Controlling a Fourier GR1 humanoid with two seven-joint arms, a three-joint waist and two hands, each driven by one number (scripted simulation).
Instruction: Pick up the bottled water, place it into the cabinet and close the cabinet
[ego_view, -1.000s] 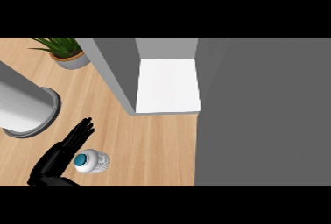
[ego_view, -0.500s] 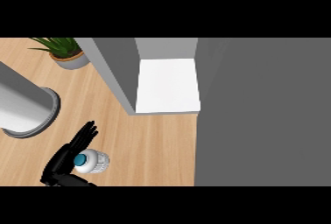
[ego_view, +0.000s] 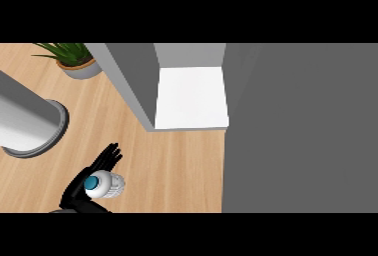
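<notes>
Left hand (ego_view: 81, 189) open, fingers straight against bottle (ego_view: 105, 185), near left of table (ego_view: 177, 165). Grasp step; next curl round bottle, lift to cabinet (ego_view: 192, 97).

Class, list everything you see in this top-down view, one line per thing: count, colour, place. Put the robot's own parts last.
Bottle: one, white with a teal cap, lower left of the counter.
Plant: one, green in a grey pot, top left corner.
Cylinder: one, grey, left edge.
Cabinet: one, grey walls, white inside, open, top centre.
Counter: one, light wood, left half.
Dark surface: one, dark grey, right side; cannot tell what it is.
Left hand: one, black, fingers straight, at the bottle's left side.
</notes>
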